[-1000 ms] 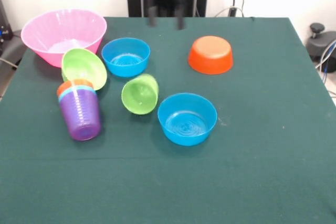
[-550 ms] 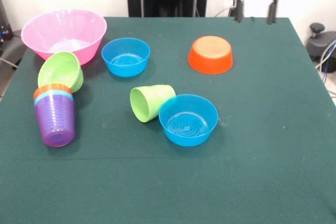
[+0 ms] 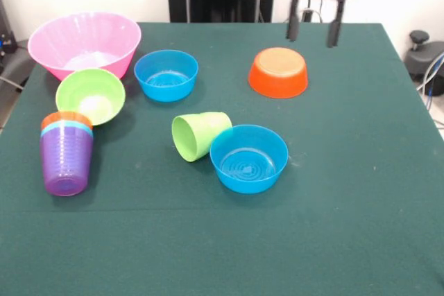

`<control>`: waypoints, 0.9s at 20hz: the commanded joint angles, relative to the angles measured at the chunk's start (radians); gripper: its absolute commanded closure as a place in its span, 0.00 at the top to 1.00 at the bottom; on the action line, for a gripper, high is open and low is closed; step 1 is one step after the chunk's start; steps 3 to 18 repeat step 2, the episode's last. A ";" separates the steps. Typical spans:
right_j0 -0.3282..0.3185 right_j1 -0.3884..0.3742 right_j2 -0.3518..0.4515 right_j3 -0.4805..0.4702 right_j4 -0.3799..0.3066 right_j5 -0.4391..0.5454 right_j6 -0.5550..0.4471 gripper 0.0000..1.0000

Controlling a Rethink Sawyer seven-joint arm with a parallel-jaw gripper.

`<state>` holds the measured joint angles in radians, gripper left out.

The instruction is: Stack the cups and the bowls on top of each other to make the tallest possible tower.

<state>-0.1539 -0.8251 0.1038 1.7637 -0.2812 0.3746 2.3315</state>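
Gripper (image 3: 313, 31) shifted left, jaws wide, empty, now hanging just beyond the inverted orange bowl (image 3: 279, 73), right of centre. Tower (image 3: 66, 152) lies on its side far left.

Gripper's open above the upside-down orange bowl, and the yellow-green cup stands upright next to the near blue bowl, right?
Not quite: the yellow-green cup lies on its side against the near blue bowl, as the front view shows. The open gripper does hang above the upside-down orange bowl.

You look from one raised camera across the green-clothed table (image 3: 347, 227), angled down toward the red-bodied gripper (image 3: 313, 32) at its far edge.
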 commanded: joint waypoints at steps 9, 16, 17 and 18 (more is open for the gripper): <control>-0.023 0.100 -0.051 0.020 0.008 -0.124 0.139 1.00; -0.023 0.100 -0.051 0.020 0.008 -0.124 0.139 1.00; -0.023 0.100 -0.051 0.020 0.008 -0.124 0.139 1.00; -0.023 0.100 -0.051 0.020 0.008 -0.124 0.139 1.00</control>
